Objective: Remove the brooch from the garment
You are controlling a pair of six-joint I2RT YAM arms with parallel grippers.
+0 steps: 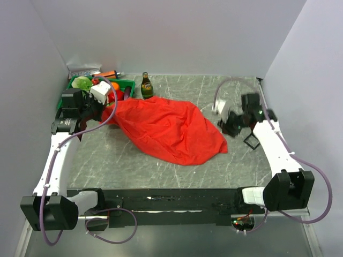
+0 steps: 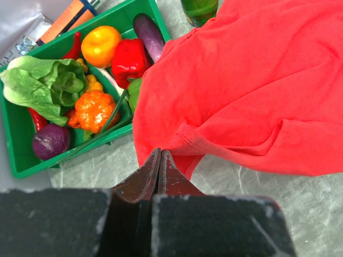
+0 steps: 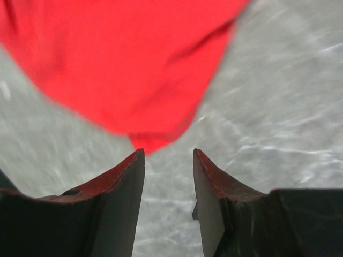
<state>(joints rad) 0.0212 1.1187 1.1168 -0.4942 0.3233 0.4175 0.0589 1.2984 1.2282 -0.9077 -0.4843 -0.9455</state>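
The garment [image 1: 169, 128] is a bright red shirt spread across the middle of the table, one end held up off the table by the green bin. My left gripper [image 2: 159, 151] is shut, its tips pinched on the garment [image 2: 252, 80] at a ribbed hem where the folds run together; from above it [image 1: 107, 113] sits at the cloth's left end. My right gripper [image 3: 169, 152] stands open over bare table, just off the garment's [image 3: 123, 64] right tip, with nothing between its fingers. From above it [image 1: 228, 126] hovers right of the cloth. The brooch is not visible in any view.
A green bin [image 1: 127, 83] of toy vegetables stands at the back left, with a green bottle [image 1: 146, 85] beside it. A flat dark square piece [image 1: 251, 141] lies on the table next to the right arm. White walls close in the left, back and right sides.
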